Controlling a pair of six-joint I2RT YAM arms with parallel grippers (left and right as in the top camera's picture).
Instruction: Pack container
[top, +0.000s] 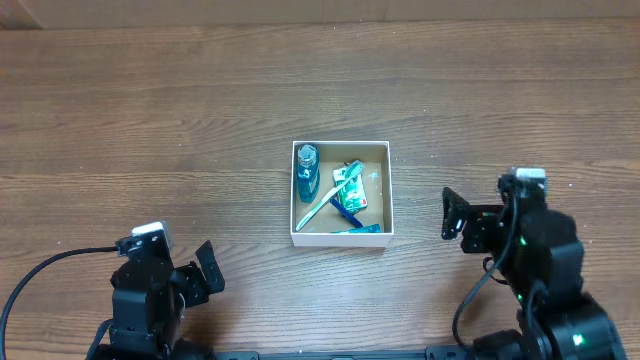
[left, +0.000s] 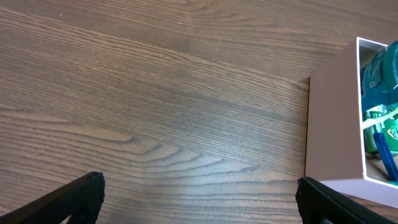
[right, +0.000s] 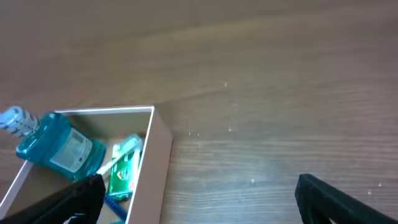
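Note:
The container (top: 391, 190) is a shallow square box with white walls and a brown bottom, at the table's middle. In it lie a teal bottle (top: 306, 171), a toothbrush (top: 318, 208), a green packet (top: 350, 187) and a blue item (top: 346, 213). The box also shows in the left wrist view (left: 333, 118) and the right wrist view (right: 155, 162), with the bottle (right: 57, 146) inside. My left gripper (top: 208, 270) is open and empty, front left of the box. My right gripper (top: 452, 215) is open and empty, right of the box.
The wooden table (top: 150, 130) runs all round the box. A pale strip lies along the far edge (top: 200, 12). A black cable (top: 40, 270) curls at the front left by the left arm.

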